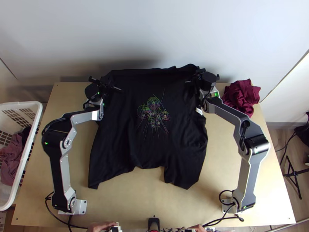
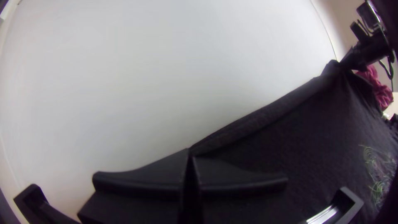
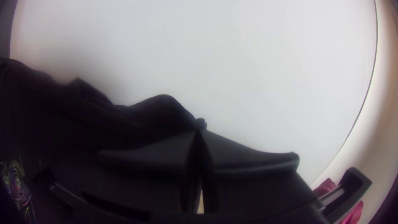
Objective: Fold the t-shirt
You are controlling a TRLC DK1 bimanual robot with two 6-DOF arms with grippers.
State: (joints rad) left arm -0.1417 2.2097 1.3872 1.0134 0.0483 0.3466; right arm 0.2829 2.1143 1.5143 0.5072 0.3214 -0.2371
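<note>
In the top view my left gripper (image 1: pixel 105 84) is at the black t-shirt's far left corner and my right gripper (image 1: pixel 197 76) at its far right corner. The t-shirt (image 1: pixel 154 143) hangs stretched between them at its far edge, its printed side up, the lower part lying loosely on the table with two flaps toward the near side. In the left wrist view my left gripper (image 2: pixel 190 159) is shut on the t-shirt (image 2: pixel 265 120), whose edge runs taut from the fingertips. In the right wrist view my right gripper (image 3: pixel 200 135) is shut on the bunched t-shirt cloth (image 3: pixel 153 112).
A crumpled dark red cloth (image 1: pixel 242 96) lies at the table's far right corner. At the left stands a white laundry basket (image 1: pixel 23 104) with clothes inside. Bare table (image 1: pixel 146 193) shows at the near side. A person's hands (image 1: pixel 102 227) rest at the near edge.
</note>
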